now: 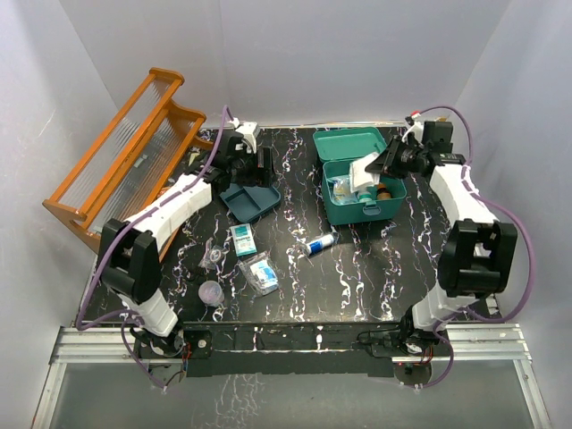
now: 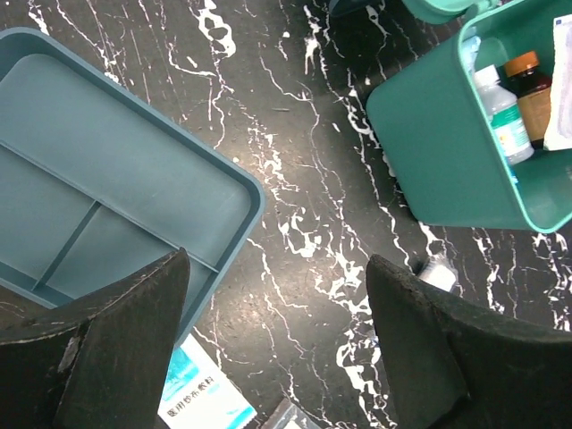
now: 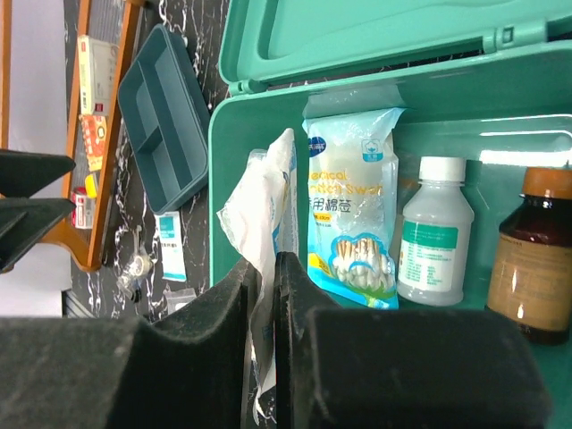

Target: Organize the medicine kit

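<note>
1. Medicine kit [image 1: 357, 213]: lid open, standing right of centre on the black, white-veined table [image 1: 375, 277]. Its divider tray [image 1: 251, 202] lies apart to the left. White walls [image 1: 295, 63] surround the table.
2. Left claw [image 2: 277, 357]: spread wide above the table, between tray and kit.
3. Right claw [image 3: 264, 304]: pinched on a white plastic packet [image 3: 255, 210] over the open kit.
4. The right wrist view shows the cotton-swab bag [image 3: 349, 214] inside; both wrist views show a white bottle [image 3: 435, 232] and a brown bottle [image 3: 536, 259].
</note>
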